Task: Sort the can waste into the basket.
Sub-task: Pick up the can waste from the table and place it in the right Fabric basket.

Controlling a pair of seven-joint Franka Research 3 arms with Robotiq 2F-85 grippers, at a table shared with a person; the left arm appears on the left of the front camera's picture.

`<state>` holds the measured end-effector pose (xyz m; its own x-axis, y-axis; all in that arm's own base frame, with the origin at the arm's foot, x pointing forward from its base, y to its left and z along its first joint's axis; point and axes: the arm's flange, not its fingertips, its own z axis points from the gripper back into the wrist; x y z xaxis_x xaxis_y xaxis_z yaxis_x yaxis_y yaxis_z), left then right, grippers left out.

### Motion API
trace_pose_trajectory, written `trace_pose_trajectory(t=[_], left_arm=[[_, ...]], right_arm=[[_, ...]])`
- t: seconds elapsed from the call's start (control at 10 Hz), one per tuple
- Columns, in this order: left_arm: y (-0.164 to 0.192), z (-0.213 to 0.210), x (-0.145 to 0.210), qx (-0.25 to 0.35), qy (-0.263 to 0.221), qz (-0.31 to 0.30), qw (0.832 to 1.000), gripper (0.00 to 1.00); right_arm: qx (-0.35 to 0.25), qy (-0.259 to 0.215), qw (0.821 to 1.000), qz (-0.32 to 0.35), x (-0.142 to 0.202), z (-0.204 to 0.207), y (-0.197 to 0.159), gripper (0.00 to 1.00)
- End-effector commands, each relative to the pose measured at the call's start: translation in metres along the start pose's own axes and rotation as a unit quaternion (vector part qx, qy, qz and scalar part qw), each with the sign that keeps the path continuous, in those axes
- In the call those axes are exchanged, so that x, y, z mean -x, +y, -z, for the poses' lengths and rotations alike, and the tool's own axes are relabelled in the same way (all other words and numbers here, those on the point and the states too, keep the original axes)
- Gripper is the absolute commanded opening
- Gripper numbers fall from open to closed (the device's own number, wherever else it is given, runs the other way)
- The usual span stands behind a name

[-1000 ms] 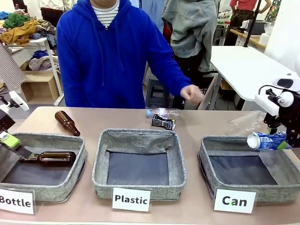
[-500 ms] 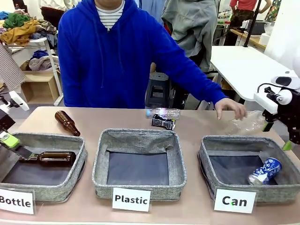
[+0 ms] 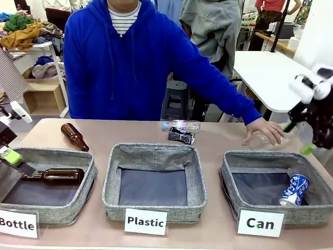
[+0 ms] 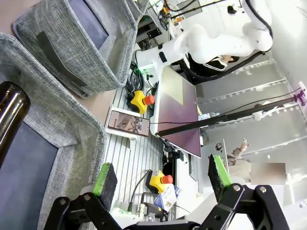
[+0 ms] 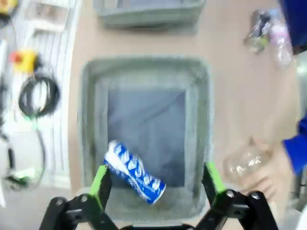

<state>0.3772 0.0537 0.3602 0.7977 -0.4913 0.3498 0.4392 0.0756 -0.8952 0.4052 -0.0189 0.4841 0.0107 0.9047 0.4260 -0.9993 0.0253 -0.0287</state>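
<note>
Blue can (image 3: 295, 190) lies in Can basket (image 3: 260, 155) | black can (image 3: 181, 136) on counter (image 3: 104, 134) | left jaws released | right jaws released above basket

Brown bottle (image 3: 57, 175) inside Bottle bin (image 3: 52, 153); second bottle (image 3: 74, 136) on table (image 3: 119, 133) behind it

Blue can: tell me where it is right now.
The blue can lies tilted inside the basket marked "Can", on the right of the front view, in its near right corner. The open right hand hovers above it.
</note>
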Motion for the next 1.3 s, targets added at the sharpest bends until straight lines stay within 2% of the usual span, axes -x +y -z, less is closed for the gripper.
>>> trace_pose_trajectory(t=[0.0, 0.1, 0.2, 0.3, 0.4, 0.5, 0.6, 0.7, 0.8, 0.9, 1.2], left_arm=[[-0.001, 0.001, 0.003, 0.002, 0.001, 0.010, 1.000, 1.00], [-0.001, 0.001, 0.003, 0.002, 0.001, 0.010, 1.000, 1.00], [-0.001, 0.001, 0.003, 0.002, 0.001, 0.010, 1.000, 1.00], [-0.001, 0.001, 0.003, 0.002, 0.001, 0.010, 1.000, 1.00], [-0.001, 0.001, 0.003, 0.002, 0.001, 0.010, 1.000, 1.00], [-0.001, 0.001, 0.003, 0.002, 0.001, 0.010, 1.000, 1.00], [-0.001, 0.001, 0.003, 0.002, 0.001, 0.010, 1.000, 1.00], [-0.001, 0.001, 0.003, 0.002, 0.001, 0.010, 1.000, 1.00], [-0.001, 0.001, 0.003, 0.002, 0.001, 0.010, 1.000, 1.00], [-0.001, 0.001, 0.003, 0.002, 0.001, 0.010, 1.000, 1.00], [-0.001, 0.001, 0.003, 0.002, 0.001, 0.010, 1.000, 1.00]], right_arm=[[0.050, -0.381, 0.914, 0.132, 0.006, -0.031, -0.009, 1.00], [0.027, -0.471, 0.867, 0.161, 0.016, -0.042, -0.010, 1.00], [0.004, -0.516, 0.837, 0.181, 0.024, -0.046, -0.011, 1.00], [-0.016, -0.523, 0.831, 0.187, 0.027, -0.045, -0.011, 1.00], [-0.046, -0.473, 0.869, 0.139, 0.026, -0.037, -0.009, 1.00], [-0.110, -0.347, 0.910, 0.199, 0.024, -0.027, -0.005, 1.00], [-0.102, -0.261, 0.917, 0.283, 0.022, -0.018, 0.001, 1.00], [-0.104, -0.249, 0.918, 0.292, 0.022, -0.014, 0.014, 1.00], [-0.101, -0.256, 0.915, 0.296, 0.021, -0.007, 0.019, 1.00], [-0.085, -0.304, 0.913, 0.260, 0.036, -0.010, -0.004, 1.00], [-0.085, -0.304, 0.913, 0.260, 0.036, -0.010, -0.004, 1.00]])
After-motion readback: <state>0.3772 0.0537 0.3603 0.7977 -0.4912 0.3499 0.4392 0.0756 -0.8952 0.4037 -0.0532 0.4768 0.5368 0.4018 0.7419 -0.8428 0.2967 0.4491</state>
